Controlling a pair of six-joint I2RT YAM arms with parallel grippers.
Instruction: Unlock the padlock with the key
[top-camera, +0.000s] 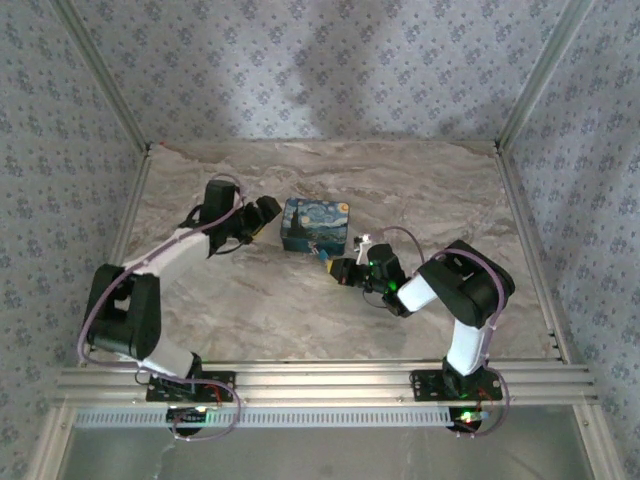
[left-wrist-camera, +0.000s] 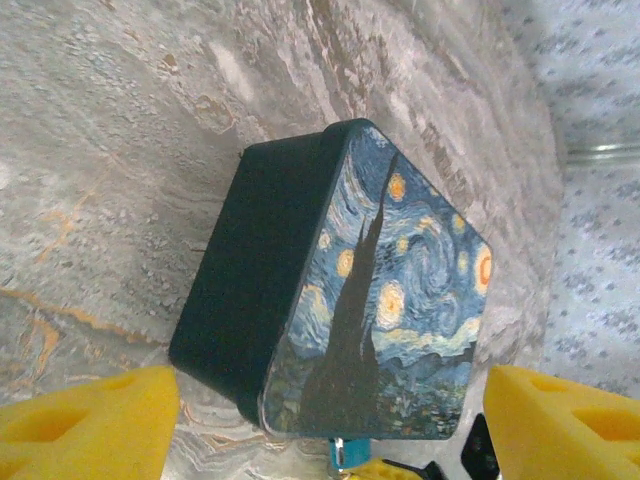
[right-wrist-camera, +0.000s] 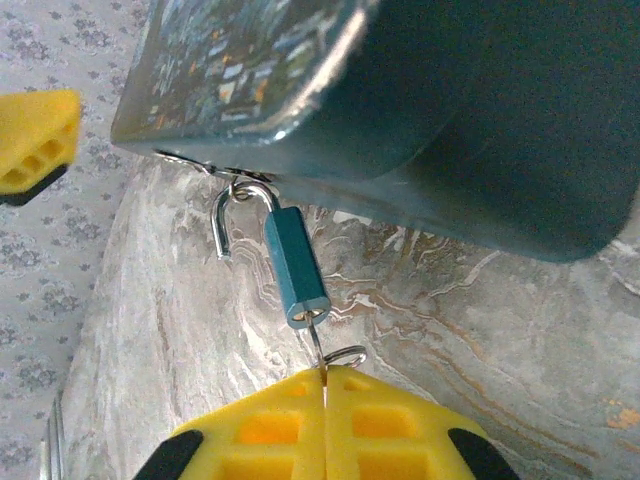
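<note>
A small teal padlock (right-wrist-camera: 295, 265) hangs from the clasp of a dark-blue box (right-wrist-camera: 470, 110) printed with a starry-night picture. Its silver shackle (right-wrist-camera: 225, 215) has swung open at one end. The thin metal key (right-wrist-camera: 318, 345) with its ring sits in the padlock's bottom. My right gripper (right-wrist-camera: 325, 378) is shut on the key, just in front of the box (top-camera: 315, 225). My left gripper (left-wrist-camera: 330, 430) stands open at the box's left side (top-camera: 262, 215), its yellow fingers (left-wrist-camera: 90, 420) wide apart and off the box (left-wrist-camera: 380, 300). The teal padlock (left-wrist-camera: 345, 452) peeks out below the box.
The box rests on a marble-patterned table (top-camera: 400, 180), near its middle. Patterned walls with metal corner posts (top-camera: 525, 90) close in the back and sides. A metal rail (top-camera: 330, 380) runs along the near edge.
</note>
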